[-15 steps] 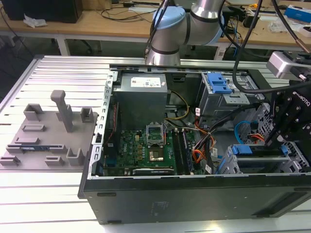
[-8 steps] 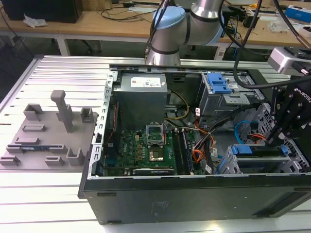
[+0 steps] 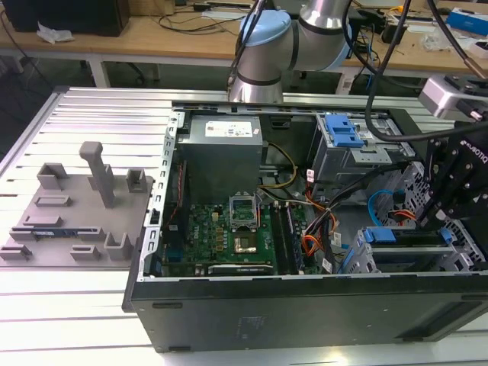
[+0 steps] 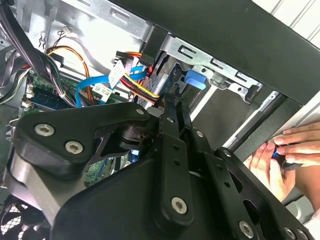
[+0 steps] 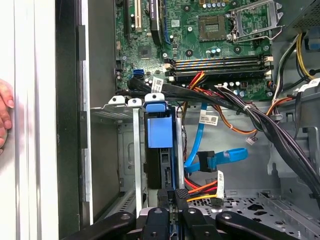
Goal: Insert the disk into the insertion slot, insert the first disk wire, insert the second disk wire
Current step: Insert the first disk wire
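The black two-fingered claw [image 5: 175,193] reaches down into the open black computer case [image 3: 305,314], which lies on its side on the ribbed aluminium surface [image 3: 99,107]. Its fingers are drawn together with hardly a gap, and their tips meet at the near end of the silver-grey hard drive in its bright blue plastic carrier bracket [image 5: 159,131]. They close on the dark plug of the orange-red wire bundle rather than around the drive's full thickness. The disk sits edge-on inside the grey sheet-metal drive cage with perforated walls [image 5: 136,155], its blue tab up at the cage's mouth. In the exterior view this cage is in the case's corner, toward that view's right. The thin orange-red wire bundle [image 5: 200,189] runs just beside the disk's near end, close to the claw. I cannot tell whether its dark plug is seated. The glossy light-blue flat cable [image 5: 227,156] curves through the open space beside the cage, apart from the disk. A person's hand [image 4: 280,155] rests at the case's outer edge.
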Available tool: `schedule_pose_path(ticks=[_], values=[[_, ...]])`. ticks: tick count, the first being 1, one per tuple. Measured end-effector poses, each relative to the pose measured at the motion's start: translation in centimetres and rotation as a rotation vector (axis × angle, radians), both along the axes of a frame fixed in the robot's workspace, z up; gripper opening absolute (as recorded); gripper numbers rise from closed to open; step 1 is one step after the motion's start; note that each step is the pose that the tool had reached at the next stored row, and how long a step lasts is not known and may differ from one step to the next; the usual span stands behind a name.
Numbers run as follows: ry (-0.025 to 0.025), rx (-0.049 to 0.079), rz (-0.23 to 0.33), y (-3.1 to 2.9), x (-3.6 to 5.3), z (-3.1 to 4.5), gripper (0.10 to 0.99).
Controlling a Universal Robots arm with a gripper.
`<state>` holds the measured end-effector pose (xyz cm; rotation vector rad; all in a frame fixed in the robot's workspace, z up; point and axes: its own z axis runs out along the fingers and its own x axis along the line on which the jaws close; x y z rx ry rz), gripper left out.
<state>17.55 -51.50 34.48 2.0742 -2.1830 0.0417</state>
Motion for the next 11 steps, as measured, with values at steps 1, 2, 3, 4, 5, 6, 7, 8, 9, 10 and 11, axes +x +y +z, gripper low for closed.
schedule_pose_path(ticks=[1,2,3,4,5,6,7,8,9,10,11], values=[[0.0000,0.000,0.000,0.00,0.00,-0.04,0.165],[0.0000,0.000,0.000,0.00,0.00,-0.07,0.165],[0.0000,0.000,0.000,0.00,0.00,-0.13,0.165],[0.0000,0.000,0.000,0.00,0.00,-0.17,0.165],[0.0000,0.000,0.000,0.00,0.00,-0.21,0.165],[0.0000,0.000,0.000,0.00,0.00,-0.27,0.165],[0.0000,0.000,0.000,0.00,0.00,-0.33,0.165],[0.0001,0.000,0.000,0.00,0.00,-0.38,0.165],[0.0001,0.000,0.000,0.00,0.00,-0.41,0.165],[0.0002,0.000,0.000,0.00,0.00,-0.48,0.165],[0.0004,0.000,0.000,0.00,0.00,-0.58,0.165]])
